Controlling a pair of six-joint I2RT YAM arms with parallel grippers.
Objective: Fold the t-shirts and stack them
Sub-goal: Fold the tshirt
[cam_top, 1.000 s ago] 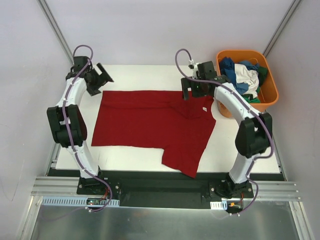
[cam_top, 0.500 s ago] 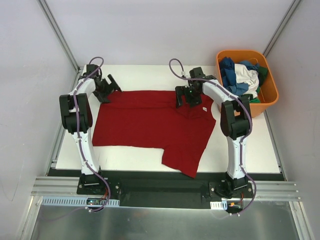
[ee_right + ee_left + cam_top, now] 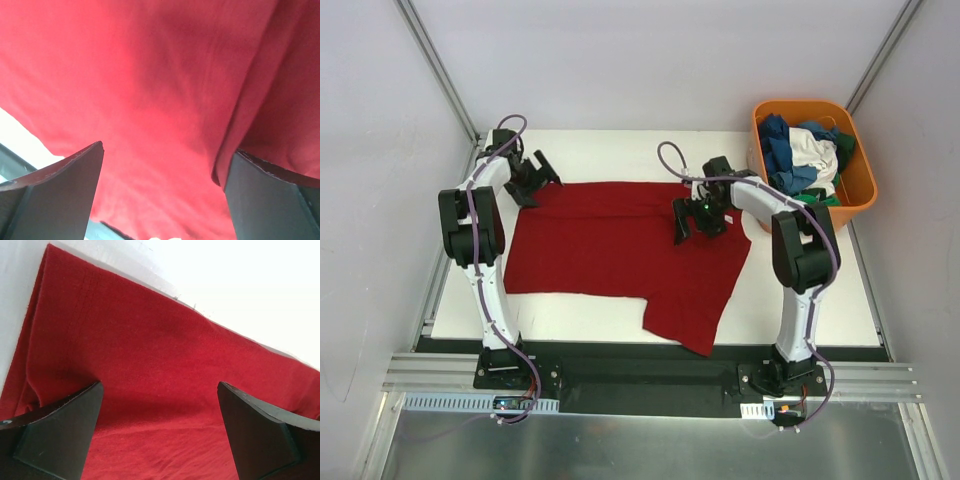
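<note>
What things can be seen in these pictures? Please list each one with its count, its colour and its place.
dark red t-shirt: one, dark red, spread out on the table, one part reaching toward the near edge.
crumpled t-shirts: several, exact count unclear, blue, white and green, heaped in the tub.
tub: one, orange, at the far right corner of the table.
table: one, white, under the red shirt.
left gripper: one, black, open, at the shirt's far left corner.
right gripper: one, black, open, over the shirt's far right part.
</note>
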